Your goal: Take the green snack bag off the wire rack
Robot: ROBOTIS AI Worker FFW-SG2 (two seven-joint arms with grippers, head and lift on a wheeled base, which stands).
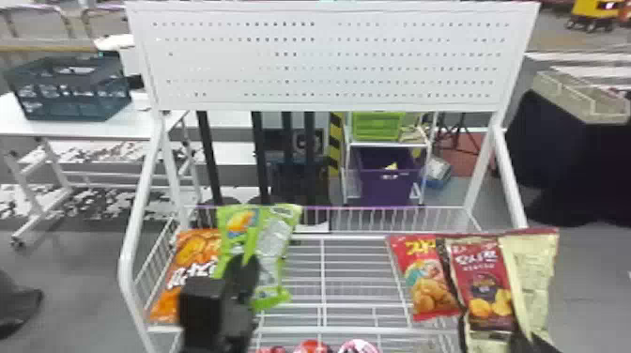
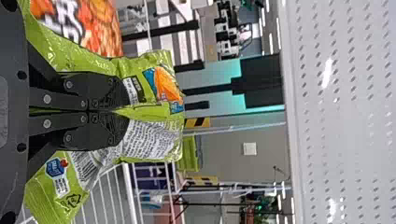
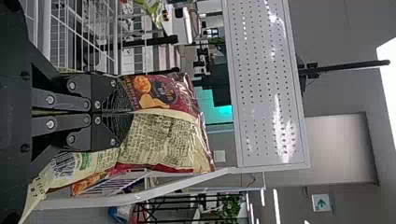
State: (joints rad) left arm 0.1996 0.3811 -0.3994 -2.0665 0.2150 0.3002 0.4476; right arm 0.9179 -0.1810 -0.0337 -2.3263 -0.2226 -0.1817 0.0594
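My left gripper [image 1: 245, 263] pinches the green snack bag [image 1: 277, 234] at the left side of the white wire rack [image 1: 338, 330], its two black fingers closed together on a fold of the packaging. The bag stands roughly upright, its top end above the fingers and its lower end hanging below them; whether it touches the rack, I cannot tell. Just beside it on the left, an orange snack bag [image 1: 188, 263] leans, partly covered by the green one. At the right side, my right gripper [image 1: 530, 341] has its fingers closed on a maroon-and-cream snack bag [image 1: 486, 277], beside a red snack bag [image 1: 429, 281] to its left. Round red packages [image 1: 312, 347] show at the near edge, lower than the shelf. A white perforated panel [image 1: 328, 65] spans the rack's far side, above the shelf. Beyond it, at far left, a dark crate [image 1: 70, 101] sits on a white table [image 1: 51, 127], and a purple bin [image 1: 387, 188] stands behind the rack.
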